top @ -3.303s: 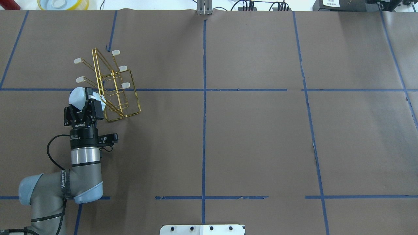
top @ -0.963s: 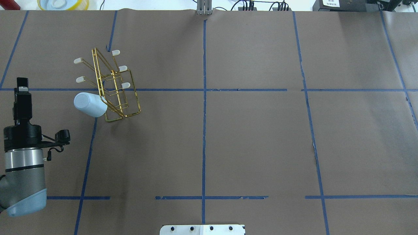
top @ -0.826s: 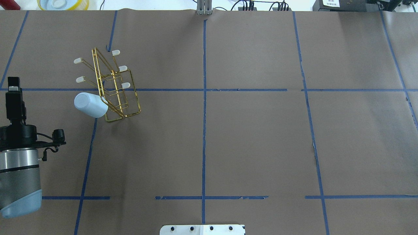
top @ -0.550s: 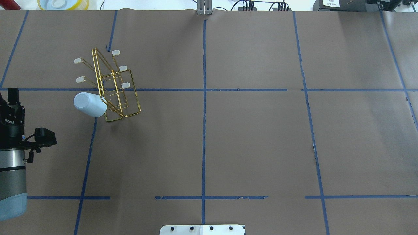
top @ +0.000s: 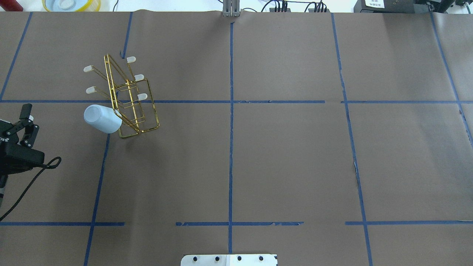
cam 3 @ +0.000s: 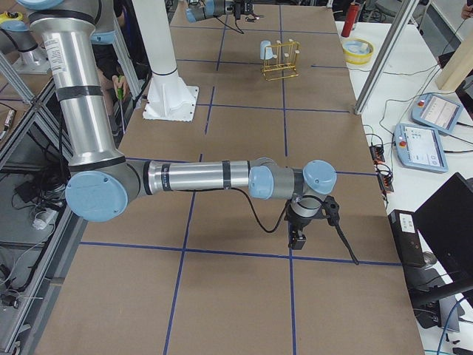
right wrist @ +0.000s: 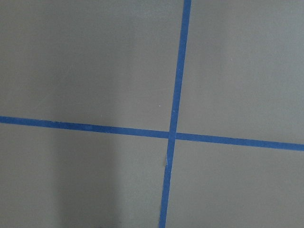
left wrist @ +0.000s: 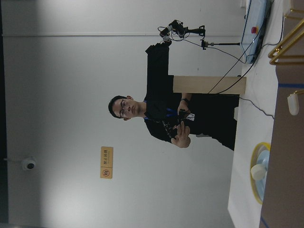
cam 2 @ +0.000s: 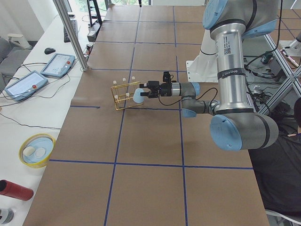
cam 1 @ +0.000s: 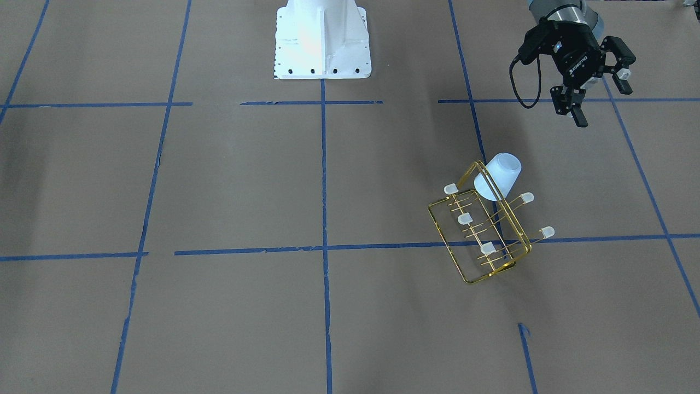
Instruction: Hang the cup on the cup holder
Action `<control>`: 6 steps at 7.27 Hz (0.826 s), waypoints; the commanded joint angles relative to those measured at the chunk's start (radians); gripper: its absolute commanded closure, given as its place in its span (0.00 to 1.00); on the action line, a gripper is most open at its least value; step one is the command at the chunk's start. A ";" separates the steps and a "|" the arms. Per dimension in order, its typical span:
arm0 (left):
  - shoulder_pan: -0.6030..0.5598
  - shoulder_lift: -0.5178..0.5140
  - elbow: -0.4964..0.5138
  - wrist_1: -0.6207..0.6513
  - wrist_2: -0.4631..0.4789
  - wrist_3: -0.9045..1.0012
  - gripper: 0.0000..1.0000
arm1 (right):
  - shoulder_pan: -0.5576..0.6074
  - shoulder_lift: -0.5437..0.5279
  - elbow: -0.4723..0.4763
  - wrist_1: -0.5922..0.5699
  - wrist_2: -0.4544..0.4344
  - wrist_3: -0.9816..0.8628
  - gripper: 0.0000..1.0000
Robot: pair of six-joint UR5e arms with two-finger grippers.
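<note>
The pale blue cup (cam 1: 499,175) hangs upside down and tilted on a prong at the robot-side end of the gold wire cup holder (cam 1: 481,257). In the overhead view the cup (top: 101,118) sits at the rack's (top: 146,105) left front. My left gripper (cam 1: 599,98) is open and empty, well apart from the cup, at the table's left edge; its head and fingers show in the overhead view. My right gripper (cam 3: 298,238) shows only in the exterior right view, pointing down over bare table far from the rack; I cannot tell its state.
A yellow-rimmed bowl (top: 70,4) and a red object (top: 9,4) lie beyond the table's far left corner. The white robot base plate (cam 1: 322,38) sits at mid table on the robot's side. Blue tape lines cross the brown table cover (top: 288,159).
The left gripper, earlier closed around the cup at the rack, has let go and pulled away left and up, turning as it went. The cup stays on the rack.
</note>
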 commanded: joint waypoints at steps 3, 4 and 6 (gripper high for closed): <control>-0.209 0.035 0.008 -0.089 -0.581 -0.355 0.00 | 0.000 0.000 0.000 0.000 0.000 0.000 0.00; -0.310 0.032 0.022 -0.079 -0.824 -0.453 0.00 | 0.000 0.000 0.000 0.000 0.000 0.000 0.00; -0.430 0.026 0.060 -0.026 -1.143 -0.591 0.00 | 0.000 0.000 0.000 0.000 0.000 0.000 0.00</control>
